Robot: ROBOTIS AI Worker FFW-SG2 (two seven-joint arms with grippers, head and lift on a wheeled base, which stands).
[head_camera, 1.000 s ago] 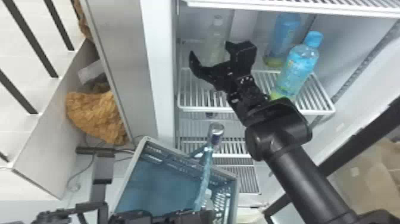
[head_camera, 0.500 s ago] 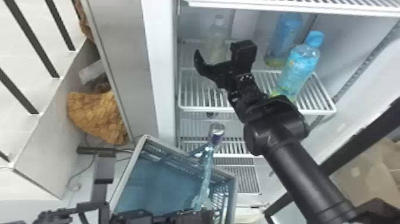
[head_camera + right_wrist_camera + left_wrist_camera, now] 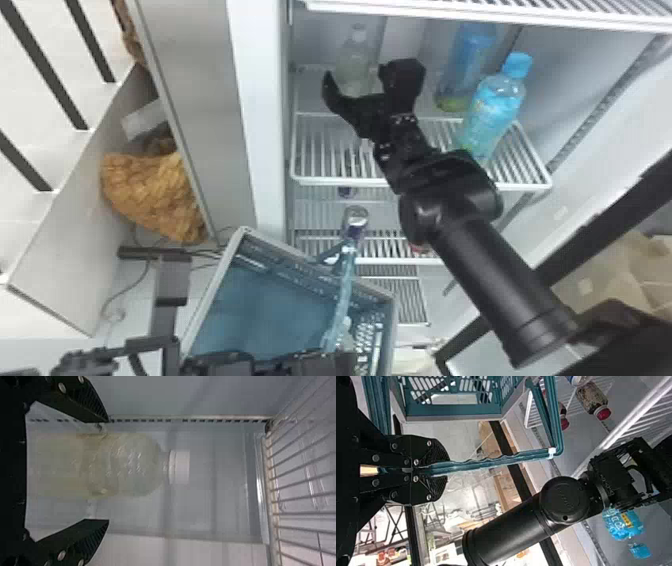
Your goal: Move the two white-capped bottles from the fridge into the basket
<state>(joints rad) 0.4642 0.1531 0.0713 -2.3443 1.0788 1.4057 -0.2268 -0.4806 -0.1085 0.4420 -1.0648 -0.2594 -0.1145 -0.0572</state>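
Farther into the fridge (image 3: 260, 125) moves the right gripper (image 3: 361, 72), its fingers spread, apparently to admit the white-capped bottle (image 3: 136, 465) upright on the shelf (image 3: 350, 182); the left gripper (image 3: 445, 469) pinches the handle (image 3: 510, 459) of the basket (image 3: 213, 290), likely to steady it

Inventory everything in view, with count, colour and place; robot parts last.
White-capped bottle: 1, clear, upright in fridge beyond right gripper
Blue-capped bottle: 1, light blue, shelf's right side
Blue bottle: 1, behind it
Can: at least 1, silver-and-dark, lower down
Red-capped bottles: 2, brown, inside fridge
Fridge: 1, white, ahead
Wire shelves: several, white, inside fridge
Basket: 1, teal, before fridge
Basket handle: teal, in left gripper
Left gripper: 1, black, at basket
Right gripper: 1, black, open, in fridge
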